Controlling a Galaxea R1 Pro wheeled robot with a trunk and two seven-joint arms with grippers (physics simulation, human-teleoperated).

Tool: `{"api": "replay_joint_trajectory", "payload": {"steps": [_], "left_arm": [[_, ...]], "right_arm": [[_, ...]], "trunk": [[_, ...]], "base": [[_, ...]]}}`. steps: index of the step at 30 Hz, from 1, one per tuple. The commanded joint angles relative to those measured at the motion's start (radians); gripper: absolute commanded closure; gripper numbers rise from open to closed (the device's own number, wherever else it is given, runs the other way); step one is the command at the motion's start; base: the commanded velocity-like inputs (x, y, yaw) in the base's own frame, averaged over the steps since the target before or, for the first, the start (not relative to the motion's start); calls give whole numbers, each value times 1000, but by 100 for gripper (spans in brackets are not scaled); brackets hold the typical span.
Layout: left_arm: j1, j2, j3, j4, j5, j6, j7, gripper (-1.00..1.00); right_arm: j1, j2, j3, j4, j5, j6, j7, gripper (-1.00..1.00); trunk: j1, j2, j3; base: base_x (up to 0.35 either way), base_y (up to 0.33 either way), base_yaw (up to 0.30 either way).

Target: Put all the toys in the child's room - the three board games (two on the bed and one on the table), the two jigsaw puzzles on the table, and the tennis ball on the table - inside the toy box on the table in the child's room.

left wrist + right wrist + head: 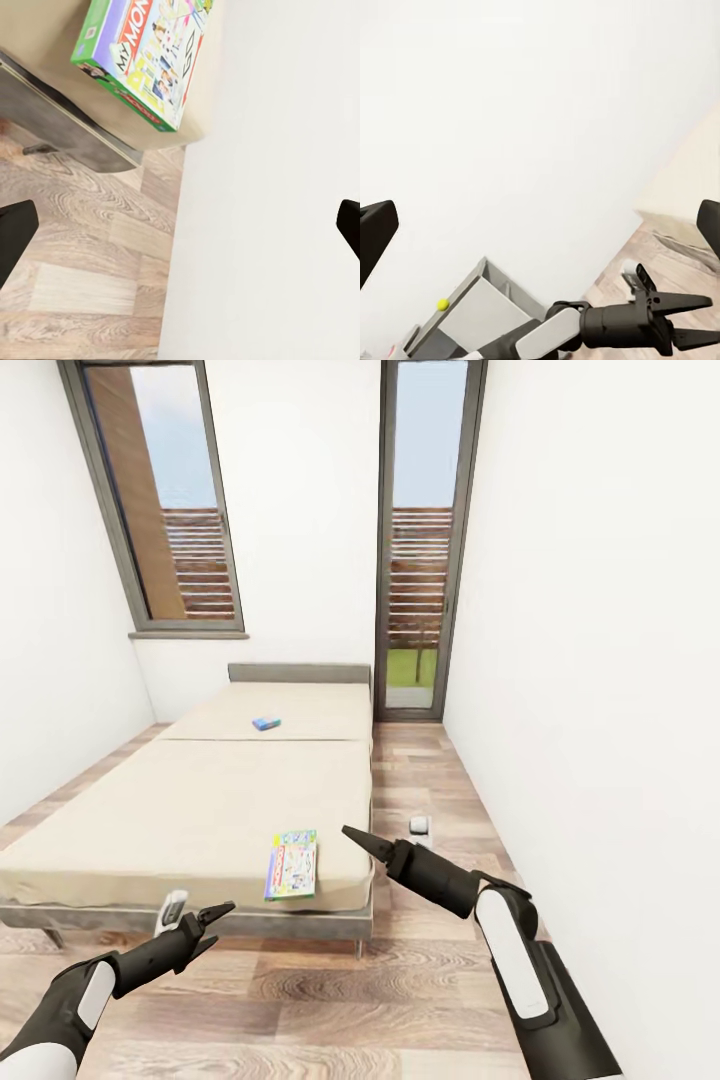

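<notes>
- The room (300,480) has white walls, 2 tall grey-framed windows and a wood-plank floor (330,1000).
- The bed (200,810) lies ahead of both grippers, its beige 2-part mattress running away to a low grey headboard (298,673).
- The table (484,311) appears in the right wrist view against the white wall, behind the left arm, with the yellow ball (442,304) resting on its pale top; other small things at its near end are too cut off to name.
- The large game (291,865), green-edged with a cartoon cover, lies flat on the mattress's near corner, between the 2 grippers and just beyond their tips; in the left wrist view (142,52) it overhangs nothing and sits close to the bed's edge.
- The left gripper (212,925) hangs low over the floor, just short of the bed's front edge, fingers spread apart and holding nothing; the right wrist view (690,321) shows the same parted fingers.
- The right gripper (360,840) hovers beside the bed's near corner, just right of the large game, touching nothing; its fingers look close together from the head, yet I cannot tell their state for sure.
- The small blue game (266,724) lies on the far half of the mattress, well beyond both grippers.
</notes>
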Motion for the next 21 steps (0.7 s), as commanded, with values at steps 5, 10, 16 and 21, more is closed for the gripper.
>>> {"api": "replay_joint_trajectory", "payload": {"steps": [5, 10, 16, 21], "left_arm": [[-1, -1, 2, 0, 1, 5, -2, -100], [-1, -2, 1, 0, 1, 5, -2, -100], [-1, -4, 1, 0, 1, 4, -2, -100], [-1, -6, 1, 0, 0, 3, -2, -100]], "right_arm": [[2, 9, -5, -1, -10, 9, 2, -100], [3, 11, -7, 5, -34, 9, -1, -100], [3, 11, -8, 9, -41, 8, -2, -100], [3, 11, -8, 11, -42, 9, -3, -100]], "trunk": [[19, -36, -17], [38, -71, -32], [61, -113, -51], [65, -120, -54]], "base": [[0, 0, 0], [0, 0, 0], [0, 0, 0], [0, 0, 0]]}}
